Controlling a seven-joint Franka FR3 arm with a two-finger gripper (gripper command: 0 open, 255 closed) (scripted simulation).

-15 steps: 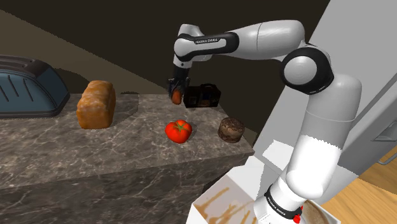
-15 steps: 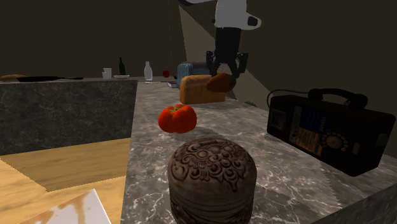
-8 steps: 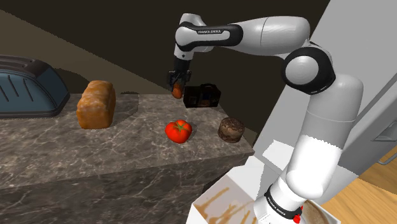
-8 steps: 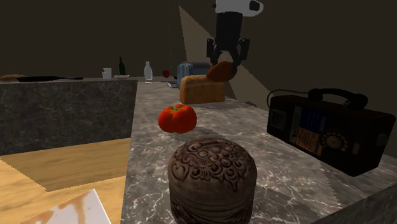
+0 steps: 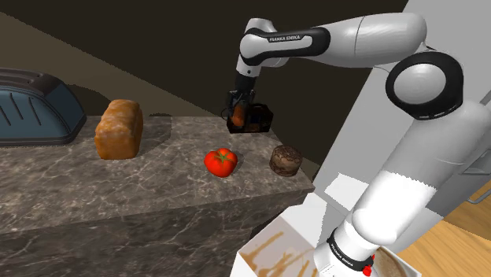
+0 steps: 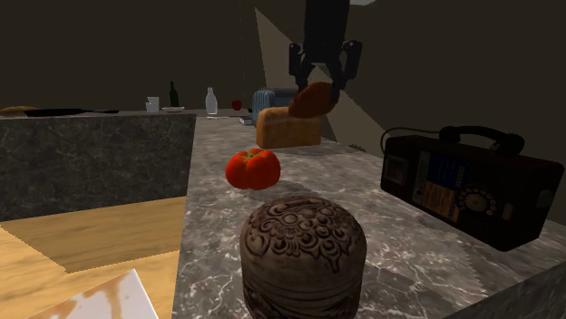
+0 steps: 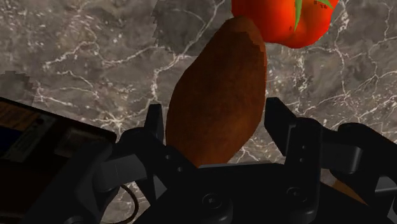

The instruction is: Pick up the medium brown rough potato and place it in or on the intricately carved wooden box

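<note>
My gripper point(image 5: 238, 108) is clenched on the potato point(image 5: 238, 117), a long, reddish-brown, rough-skinned one, and I hold it in the air above the dark veined stone counter point(image 5: 118, 189). In the wrist view the potato point(image 7: 216, 95) juts out lengthwise from between my two black fingers point(image 7: 154, 124), which press on its sides near the lower end. Beyond its far tip the red tomato point(image 7: 286, 19) lies on the counter point(image 7: 95, 57), and the corner of a dark rotary telephone set point(image 7: 38, 140) lies off to one side of my hand. From the shoulder view the potato hangs in front of that telephone set point(image 5: 256, 118), while the tomato point(image 5: 221, 161) sits nearer the camera and the carved round box point(image 5: 286, 160) stands to the tomato's right, close to the counter's end and well apart from what I carry. In the second exterior view my gripper point(image 6: 319, 91) hangs high, with the potato point(image 6: 311, 100) tilted in it, its picture overlapping the top of the bread loaf point(image 6: 288, 129). The carved box point(image 6: 303, 249) fills the foreground, the tomato point(image 6: 253, 169) sits behind it, and the telephone set point(image 6: 467, 186) stands at that view's right. The loaf point(image 5: 119, 128) stands upright on the shoulder view's left, beside a blue toaster point(image 5: 31, 106).
</note>
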